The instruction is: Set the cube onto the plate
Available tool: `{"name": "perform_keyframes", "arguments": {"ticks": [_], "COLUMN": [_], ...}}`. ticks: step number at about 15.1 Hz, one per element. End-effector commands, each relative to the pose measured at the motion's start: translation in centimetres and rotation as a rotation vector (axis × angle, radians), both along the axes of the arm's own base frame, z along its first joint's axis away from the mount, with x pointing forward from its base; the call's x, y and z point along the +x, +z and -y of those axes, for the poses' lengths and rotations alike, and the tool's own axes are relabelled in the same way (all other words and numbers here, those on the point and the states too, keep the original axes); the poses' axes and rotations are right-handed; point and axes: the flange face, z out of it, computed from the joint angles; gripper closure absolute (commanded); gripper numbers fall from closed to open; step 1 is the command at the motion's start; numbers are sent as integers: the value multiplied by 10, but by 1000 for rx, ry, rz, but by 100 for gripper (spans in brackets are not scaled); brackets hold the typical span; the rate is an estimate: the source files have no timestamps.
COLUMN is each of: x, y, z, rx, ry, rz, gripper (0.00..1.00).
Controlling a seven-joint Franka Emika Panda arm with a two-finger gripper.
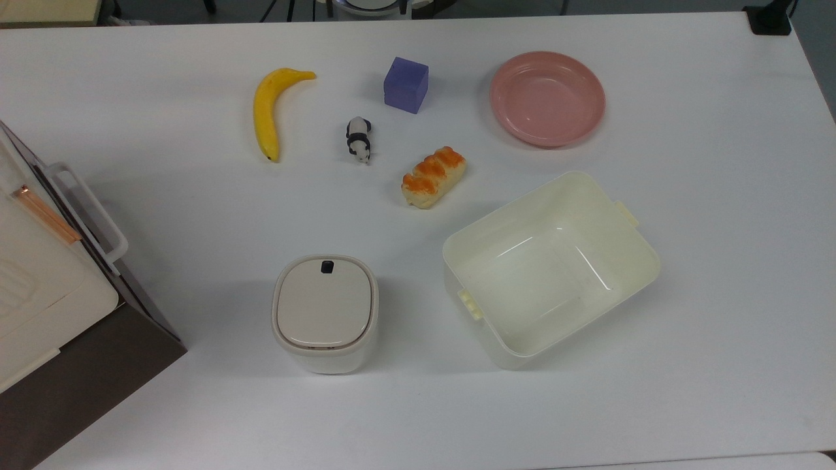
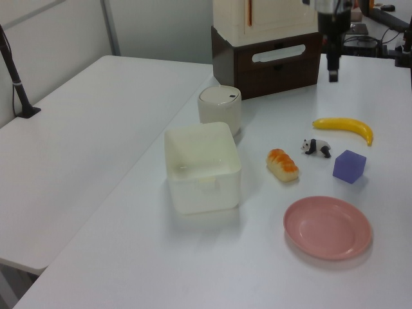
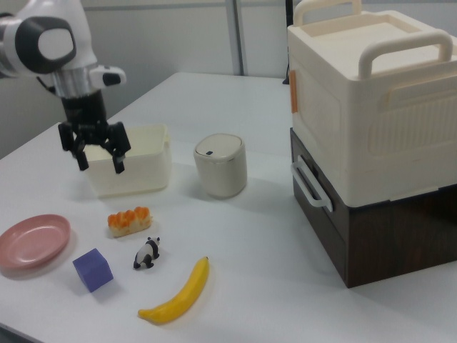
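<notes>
Cube point(image 1: 406, 85) sits flat on the white counter point(image 1: 196, 215), top face up, no long axis — edges turned slightly off square in the top view. It's between the banana point(image 1: 270, 108) and the pink plate point(image 1: 547, 98), apart from both; toy panda point(image 1: 358, 139) and bread roll point(image 1: 434, 176) lie just nearer. Tool point(image 3: 98, 153) hangs in the air with fingers spread, grasping nothing — in the right view it's above the cream tub point(image 3: 136, 171), well clear of the cube.

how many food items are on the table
2: a banana near the top view's upper left, and a bread roll mid-table, between the cube and the cream tub.
</notes>
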Motion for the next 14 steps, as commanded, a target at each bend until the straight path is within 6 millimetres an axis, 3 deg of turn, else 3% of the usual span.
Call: {"name": "perform_keyframes", "arguments": {"ticks": [1,7,14], "x": [-27,-43,-48], "y": [-44,-108,-192], "z": [-7,-24,-34], "rx": [10,-3,-62], "ry": [40,26,-430], "rz": [-39,-80,-84], "gripper": [0,0,0]}}
